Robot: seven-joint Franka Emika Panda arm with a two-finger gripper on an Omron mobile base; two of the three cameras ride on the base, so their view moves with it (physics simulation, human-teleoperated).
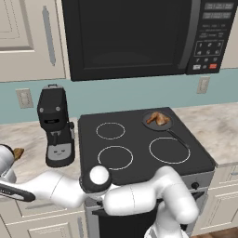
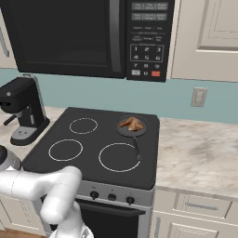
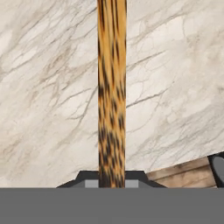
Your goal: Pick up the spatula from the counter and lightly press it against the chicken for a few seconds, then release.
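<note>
Grasp on the tool before the carry to the pan. The gripper [image 3: 111, 183] is clamped on the spatula [image 3: 112, 87], whose striped wooden handle runs straight out from between the finger tips over the marble counter [image 3: 43, 87]; whether the handle is lifted clear or resting on the stone cannot be told, and the blade end is out of the hand view. The chicken [image 1: 157, 119] lies in a small dark pan [image 1: 179, 138] on the back right ring of the stove [image 1: 139, 139], well apart from the hand, which reaches low to the left of the stove. Likely hazards, as judged from this layout: the long handle may pivot or slip between the narrow jaws during a wide swing, since much of its length overhangs the grip; the coffee machine [image 1: 56, 125] stands between the hand and the stove and could be struck on a low path; a press that is too firm or off-centre could skid the chicken [image 2: 132, 123] or push the light pan [image 2: 137, 148] across the smooth stove top.
</note>
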